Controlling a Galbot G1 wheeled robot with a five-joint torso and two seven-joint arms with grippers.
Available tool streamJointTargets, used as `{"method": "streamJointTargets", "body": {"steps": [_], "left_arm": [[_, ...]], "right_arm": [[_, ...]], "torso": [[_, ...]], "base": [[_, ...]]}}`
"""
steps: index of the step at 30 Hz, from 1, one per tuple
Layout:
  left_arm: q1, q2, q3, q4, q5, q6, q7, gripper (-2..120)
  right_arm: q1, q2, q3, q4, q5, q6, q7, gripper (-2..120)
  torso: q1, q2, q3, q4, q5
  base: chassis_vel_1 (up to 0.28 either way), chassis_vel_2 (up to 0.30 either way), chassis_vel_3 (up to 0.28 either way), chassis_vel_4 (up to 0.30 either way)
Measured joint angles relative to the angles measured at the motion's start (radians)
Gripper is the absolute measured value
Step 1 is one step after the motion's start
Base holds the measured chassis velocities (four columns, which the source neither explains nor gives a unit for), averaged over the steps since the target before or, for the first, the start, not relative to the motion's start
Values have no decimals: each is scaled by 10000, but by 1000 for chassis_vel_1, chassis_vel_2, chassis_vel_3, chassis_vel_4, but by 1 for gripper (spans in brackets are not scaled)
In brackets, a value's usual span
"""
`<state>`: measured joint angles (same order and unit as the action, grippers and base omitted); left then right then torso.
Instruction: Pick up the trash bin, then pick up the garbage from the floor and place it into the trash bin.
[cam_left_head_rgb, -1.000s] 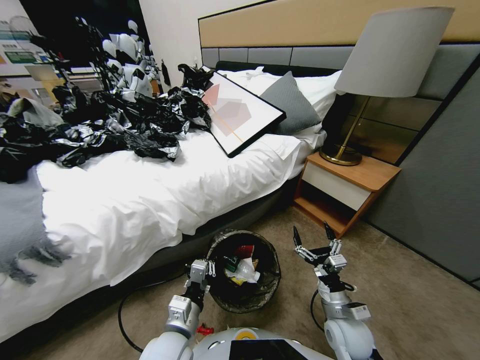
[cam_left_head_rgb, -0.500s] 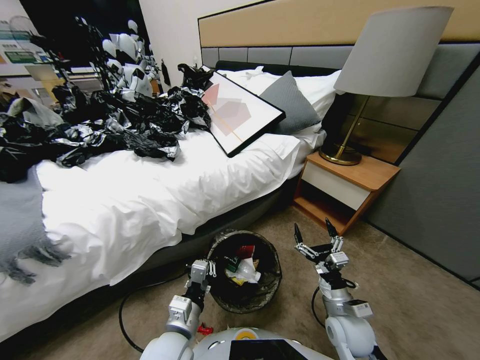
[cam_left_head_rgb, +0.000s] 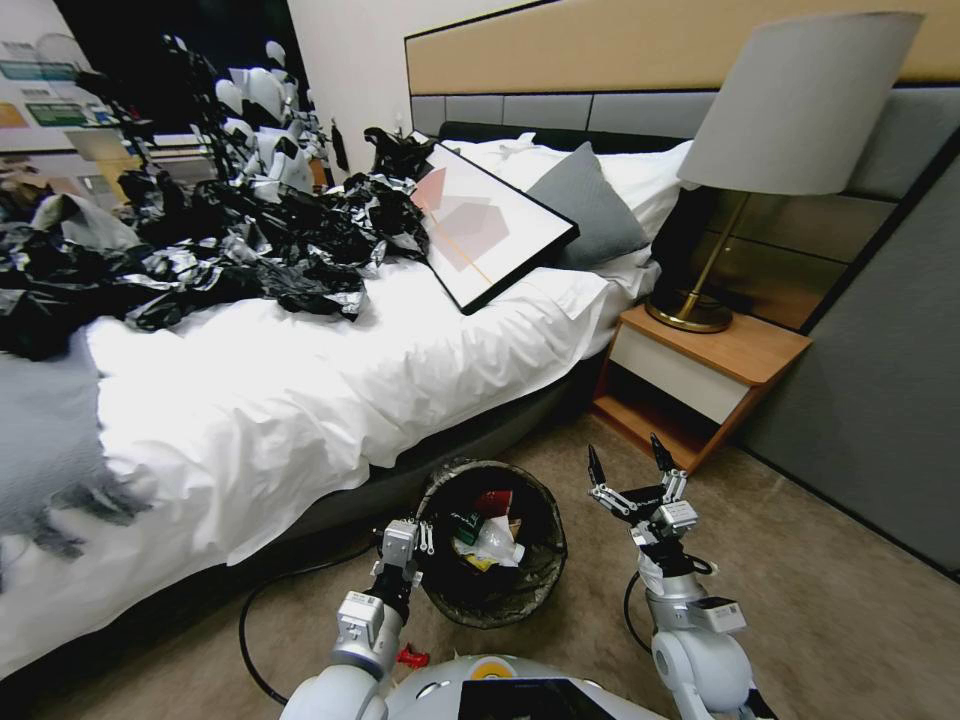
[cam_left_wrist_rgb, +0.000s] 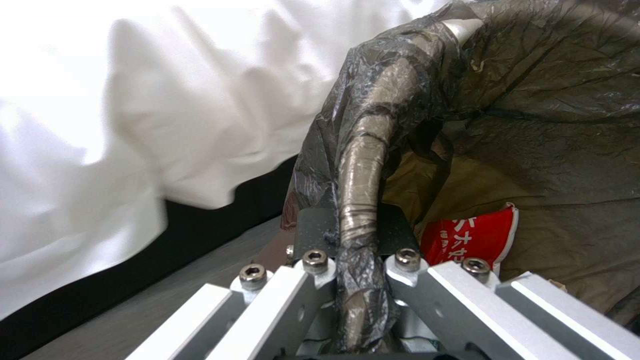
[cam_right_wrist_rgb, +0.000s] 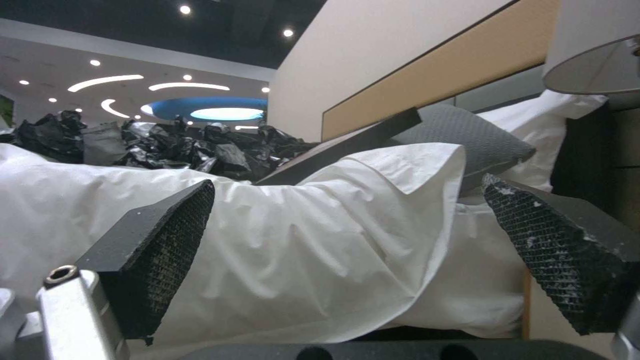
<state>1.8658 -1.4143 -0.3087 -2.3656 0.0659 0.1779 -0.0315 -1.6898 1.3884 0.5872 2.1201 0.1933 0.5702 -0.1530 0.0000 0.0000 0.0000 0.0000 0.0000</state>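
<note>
Trash bin (cam_left_head_rgb: 492, 545) held off the floor beside the bed (cam_left_head_rgb: 300, 400), rim clamped by left tool (cam_left_head_rgb: 402, 548) on the bed-facing side; right tool (cam_left_head_rgb: 630, 468) spread wide, empty, just beyond the bin's opposite side; garbage (cam_left_head_rgb: 488, 535) lying inside.

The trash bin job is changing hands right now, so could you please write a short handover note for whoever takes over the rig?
Left gripper: shut on the trash bin rim, bag liner pinched between its fingers.
Right gripper: open, empty, raised beside the bin, near the nightstand.
Garbage: red wrapper, bottle and scraps lie inside the bin.
Done: bin gripped, litter in it.
Left: a red piece of litter on the carpet by the left arm; check elsewhere.
</note>
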Motion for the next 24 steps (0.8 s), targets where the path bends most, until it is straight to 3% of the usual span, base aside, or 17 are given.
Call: {"method": "streamJointTargets", "body": {"steps": [24], "left_arm": [[51,-31,7,64,51,-52,5,1]], "right_arm": [[148,-74,153,-87,-214,-132,1,100]], "torso": [[0,0,0,-1,0]], "base": [[111,111,117,119]]}}
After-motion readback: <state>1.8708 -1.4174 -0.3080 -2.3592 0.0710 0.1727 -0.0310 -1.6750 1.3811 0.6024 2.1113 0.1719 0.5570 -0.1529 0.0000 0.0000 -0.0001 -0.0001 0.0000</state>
